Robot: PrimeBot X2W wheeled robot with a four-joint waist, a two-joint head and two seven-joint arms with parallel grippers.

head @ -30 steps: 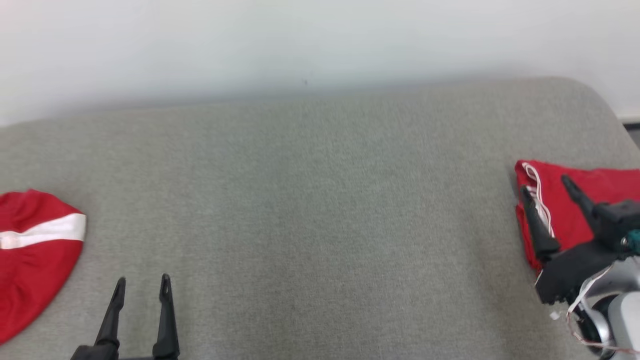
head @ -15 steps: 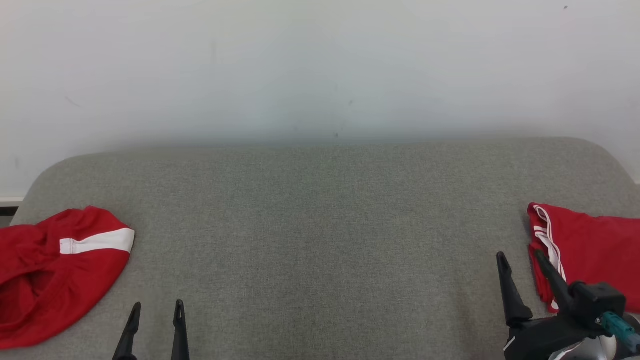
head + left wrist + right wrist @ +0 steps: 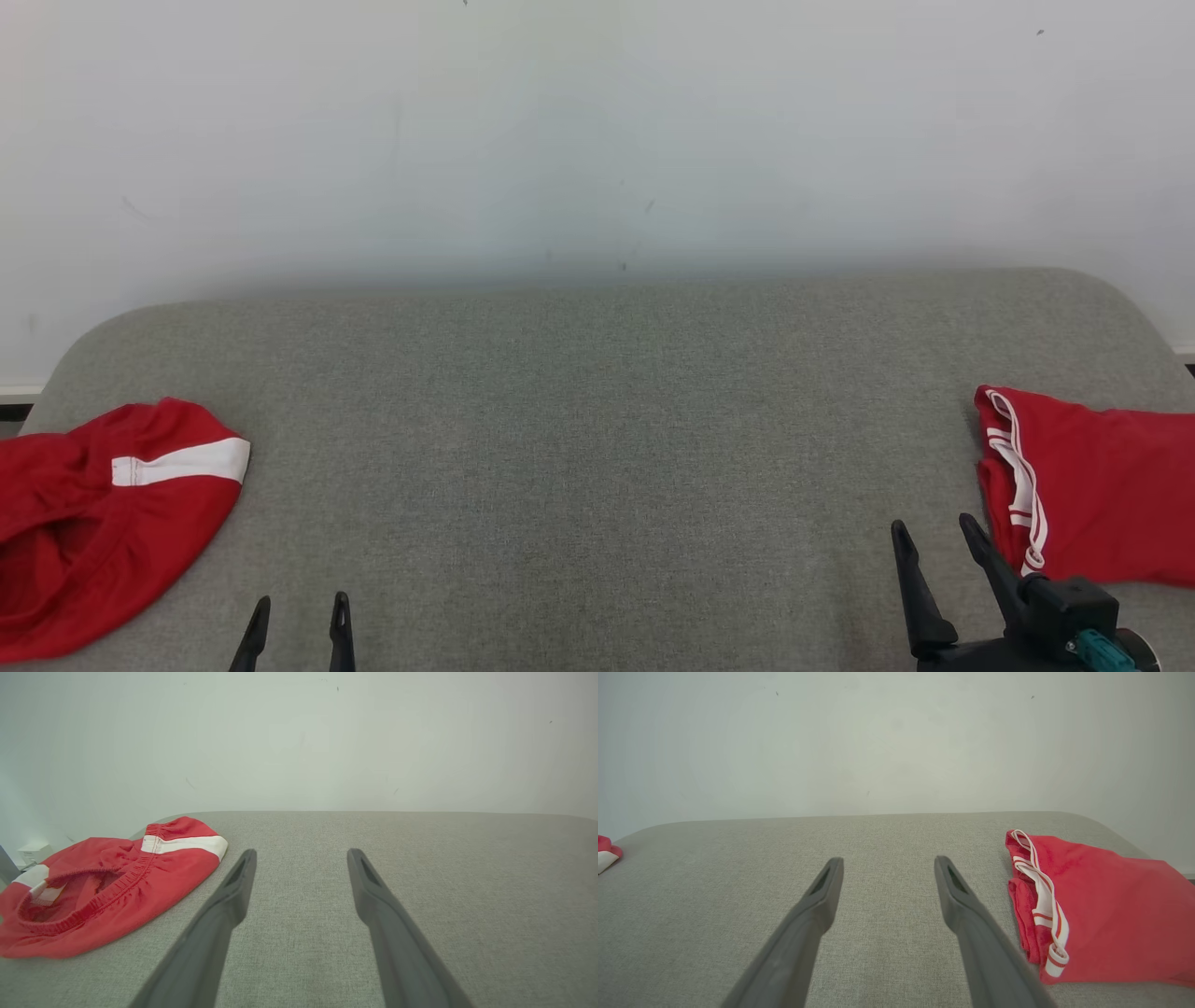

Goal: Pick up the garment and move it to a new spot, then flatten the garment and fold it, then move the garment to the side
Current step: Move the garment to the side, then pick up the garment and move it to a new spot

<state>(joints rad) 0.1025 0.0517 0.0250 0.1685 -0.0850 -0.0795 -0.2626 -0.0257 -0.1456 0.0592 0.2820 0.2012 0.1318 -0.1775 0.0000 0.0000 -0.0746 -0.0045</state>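
Red folded garment with white trim (image 3: 1102,495): lies flat at the robot's right end of the one grey woven-fabric surface (image 3: 597,420), which has rounded corners. Crumpled red garment with a white stripe and elastic waistband (image 3: 103,523): the second of two garments, heaped at the left end. Two grippers, each with two dark fingers: right gripper (image 3: 932,525) just beside the folded piece, jaws wide and empty; left gripper (image 3: 301,602) near the crumpled piece but apart from it, jaws likewise wide and empty. One white wall (image 3: 597,140) stands behind.
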